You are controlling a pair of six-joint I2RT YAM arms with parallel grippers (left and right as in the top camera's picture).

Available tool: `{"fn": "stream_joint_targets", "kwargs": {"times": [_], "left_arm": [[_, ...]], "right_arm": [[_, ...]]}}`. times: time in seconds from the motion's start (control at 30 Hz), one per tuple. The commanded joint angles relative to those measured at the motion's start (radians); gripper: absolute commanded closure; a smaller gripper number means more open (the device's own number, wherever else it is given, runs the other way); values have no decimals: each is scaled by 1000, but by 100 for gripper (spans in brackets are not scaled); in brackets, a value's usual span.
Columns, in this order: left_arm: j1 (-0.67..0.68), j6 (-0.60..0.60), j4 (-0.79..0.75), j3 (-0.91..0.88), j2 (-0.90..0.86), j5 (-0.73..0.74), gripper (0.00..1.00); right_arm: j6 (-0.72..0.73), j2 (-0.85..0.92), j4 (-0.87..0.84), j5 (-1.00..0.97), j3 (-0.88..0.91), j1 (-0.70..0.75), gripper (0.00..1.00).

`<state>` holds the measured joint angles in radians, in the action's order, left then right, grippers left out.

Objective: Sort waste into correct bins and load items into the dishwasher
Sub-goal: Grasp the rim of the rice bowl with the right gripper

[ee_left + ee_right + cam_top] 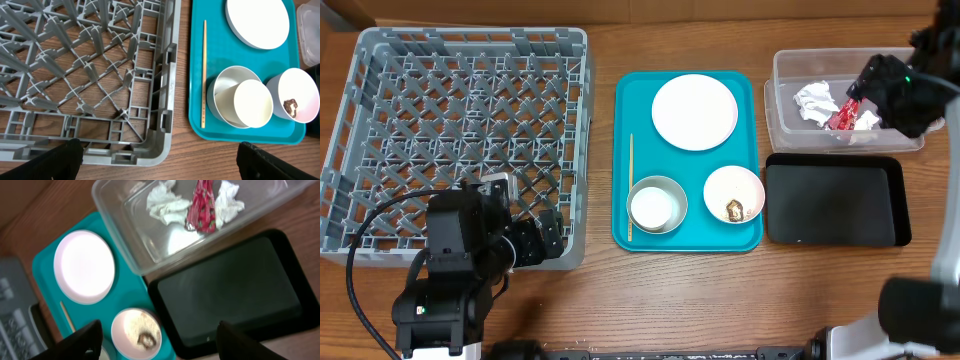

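Right gripper [159,339] hangs over the clear tub [120,235], jaws wide apart; red wrapper [202,207] is already inside by the tissue [165,205]. I'd lift straight up, clear of the rim. Left gripper [162,160] is spread too, holding nothing.

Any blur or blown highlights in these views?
Right wrist: soft all over, the white plate blown out, glare on the clear tub. Left wrist: sharp, rack pegs crisp. Overhead: even light, no harsh shadows.

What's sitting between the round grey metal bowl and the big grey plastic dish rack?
A thin wooden stick, lying on the teal plastic tray beside the bowl; the overhead view shows it.
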<state>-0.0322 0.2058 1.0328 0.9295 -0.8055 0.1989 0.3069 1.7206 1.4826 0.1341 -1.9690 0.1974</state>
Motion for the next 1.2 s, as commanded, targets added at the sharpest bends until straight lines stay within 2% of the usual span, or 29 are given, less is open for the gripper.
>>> {"fn": "stream_joint_targets", "kwargs": {"times": [0.0,0.1,0.2,0.3,0.47,0.6,0.77,1.0,1.17], "left_arm": [[0,-15,-1,23,1,11,0],[0,-15,-1,23,1,11,0],[0,-15,2,23,1,11,0],[0,-16,3,23,1,11,0],[0,-15,3,23,1,11,0],[0,-15,3,23,1,11,0],[0,-15,2,23,1,11,0],[0,-15,3,23,1,12,0],[0,-15,3,23,1,12,0]], "right_arm": [[-58,-86,42,34,51,-14,25],[-77,-156,40,59,144,-48,24],[-75,-357,-60,43,362,-200,21],[-72,-475,-167,34,497,-296,20],[-64,-557,-290,36,663,-432,20],[-22,-522,-341,37,727,-494,20],[-14,-378,-404,43,739,-559,21],[138,-145,-524,43,739,-570,35],[171,-11,-603,43,739,-594,36]]}}
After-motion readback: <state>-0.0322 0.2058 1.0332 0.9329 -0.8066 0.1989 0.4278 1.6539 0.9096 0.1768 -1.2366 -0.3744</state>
